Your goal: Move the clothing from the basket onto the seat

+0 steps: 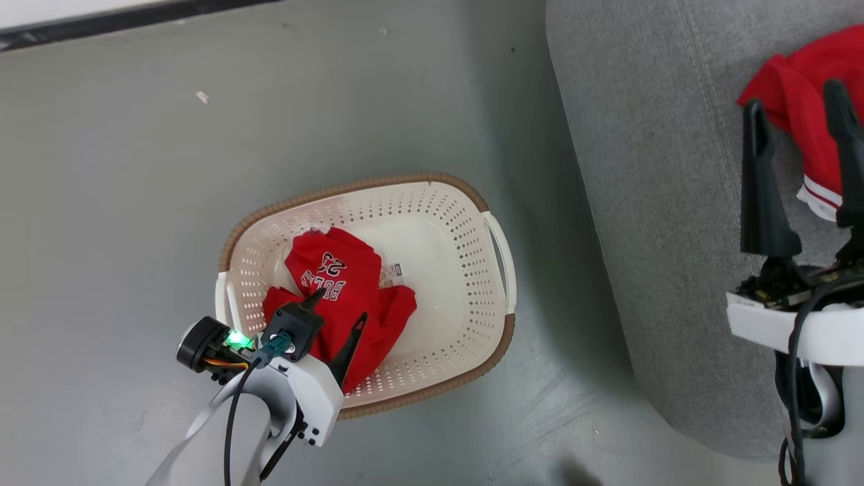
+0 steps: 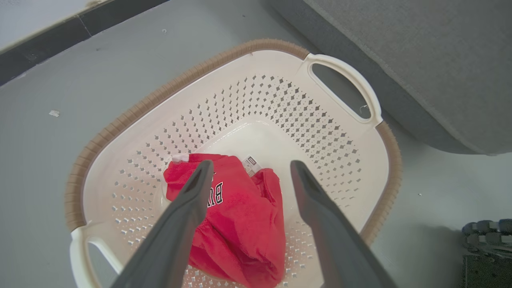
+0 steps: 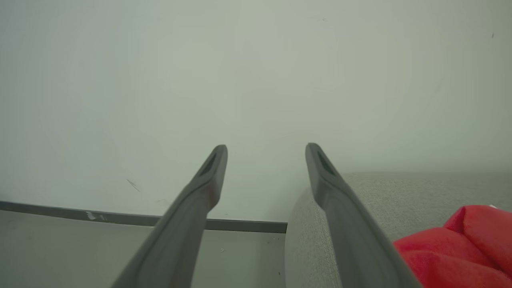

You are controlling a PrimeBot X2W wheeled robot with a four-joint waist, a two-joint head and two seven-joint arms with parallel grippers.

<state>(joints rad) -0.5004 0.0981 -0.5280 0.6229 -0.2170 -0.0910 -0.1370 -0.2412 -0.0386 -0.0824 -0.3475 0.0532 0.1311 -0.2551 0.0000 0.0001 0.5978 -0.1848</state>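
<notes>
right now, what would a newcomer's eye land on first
The bright red jersey crumpled in the cream basket on the floor, with the open left gripper poised over it. Next, a second red garment on the grey seat at right, by the open right gripper.

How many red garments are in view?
2. One red garment in the basket under the left tool; the other red garment on the seat by the right tool. The basket pile may hide more.

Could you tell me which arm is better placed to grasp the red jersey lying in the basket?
Left. The open left gripper hangs above the red jersey inside the cream perforated plastic basket; the open right gripper sits over the grey fabric seat, away from it.
</notes>
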